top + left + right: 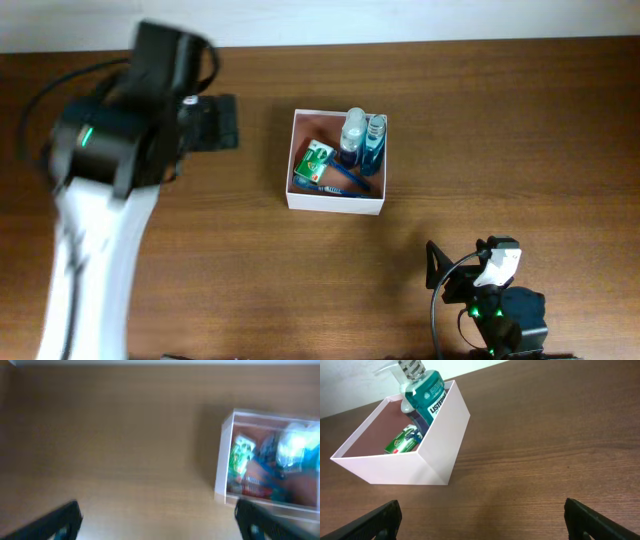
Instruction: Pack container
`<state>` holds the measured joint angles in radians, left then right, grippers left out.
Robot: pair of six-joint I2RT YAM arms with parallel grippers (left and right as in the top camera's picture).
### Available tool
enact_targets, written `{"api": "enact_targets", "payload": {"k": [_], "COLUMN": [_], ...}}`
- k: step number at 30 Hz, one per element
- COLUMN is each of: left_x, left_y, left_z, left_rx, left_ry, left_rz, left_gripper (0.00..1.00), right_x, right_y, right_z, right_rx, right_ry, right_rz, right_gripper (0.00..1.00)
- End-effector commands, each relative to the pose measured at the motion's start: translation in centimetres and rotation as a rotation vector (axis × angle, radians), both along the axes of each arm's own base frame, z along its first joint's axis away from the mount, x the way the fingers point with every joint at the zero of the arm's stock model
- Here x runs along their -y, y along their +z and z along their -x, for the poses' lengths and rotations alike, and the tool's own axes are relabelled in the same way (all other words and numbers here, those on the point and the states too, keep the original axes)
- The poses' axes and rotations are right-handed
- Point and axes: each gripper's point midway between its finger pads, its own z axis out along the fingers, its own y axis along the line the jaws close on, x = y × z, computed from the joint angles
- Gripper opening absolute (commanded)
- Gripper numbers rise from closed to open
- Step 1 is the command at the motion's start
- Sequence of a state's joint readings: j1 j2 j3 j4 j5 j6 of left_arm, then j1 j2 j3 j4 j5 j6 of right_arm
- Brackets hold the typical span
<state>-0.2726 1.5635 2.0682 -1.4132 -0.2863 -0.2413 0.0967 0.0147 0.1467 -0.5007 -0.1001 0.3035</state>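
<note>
The container point(291, 196) is a square white box with a pinkish-tan inside, at the table's middle. It holds a green toothpaste box point(314, 162), a blue toothbrush point(345, 176), a clear spray bottle point(354, 130) and a blue mouthwash bottle point(374, 140). It also shows in the left wrist view point(223, 465), blurred, and in the right wrist view point(440, 430). My left gripper point(215, 122) is open and empty, to the left of the container. My right gripper point(465, 270) is open and empty near the front edge, right of the container.
The brown wooden table point(480, 120) has a pale wall strip along its far edge. My left arm point(100, 200) stretches over the left side.
</note>
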Motion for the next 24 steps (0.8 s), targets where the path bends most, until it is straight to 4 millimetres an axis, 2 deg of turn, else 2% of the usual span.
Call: {"api": "enact_targets", "payload": {"k": [1,3,5,9,12,13,16,18,24], "left_x": [-2.0,-1.5,-1.7,-4.3,-5.9,-6.4,-7.2,-7.4,-7.3], "left_y": [1.5,2.2,2.2,-0.2,-3.3,-4.9,-8.2,-11.2,-17.0], "left_z": [0.4,0.2,0.6,3.0,5.4,6.5,8.9,10.8,12.6], "left_rx": [0.191,0.324,0.413,0.529,0.559,0.566,0.57,0.582,0.593], "left_ry": [-0.009,-0.093,-0.119,-0.056,-0.011,0.006,0.033,0.042,0.043], "left_rz": [-0.031,0.011,0.033,0.035,0.023,0.018,0.013,0.01,0.01], "left_gripper": [0.99,0.99,0.99,0.99,0.99,0.99,0.99,0.99,0.99], "right_x": [0.0,0.0,0.0,0.0,0.0,0.0,0.0,0.0,0.0], "right_y": [-0.1,-0.1,-0.1,-0.1,-0.1,-0.1,-0.1,-0.1,-0.1], "right_z": [0.0,0.0,0.0,0.0,0.0,0.0,0.0,0.0,0.0], "right_rx": [0.004,0.004,0.004,0.004,0.004,0.004,0.004,0.004,0.004], "right_ry": [0.002,0.002,0.002,0.002,0.002,0.002,0.002,0.002,0.002], "right_rz": [-0.006,-0.006,-0.006,-0.006,-0.006,-0.006,-0.006,-0.006,-0.006], "right_gripper": [0.99,0.99,0.99,0.99,0.99,0.99,0.99,0.99,0.99]}}
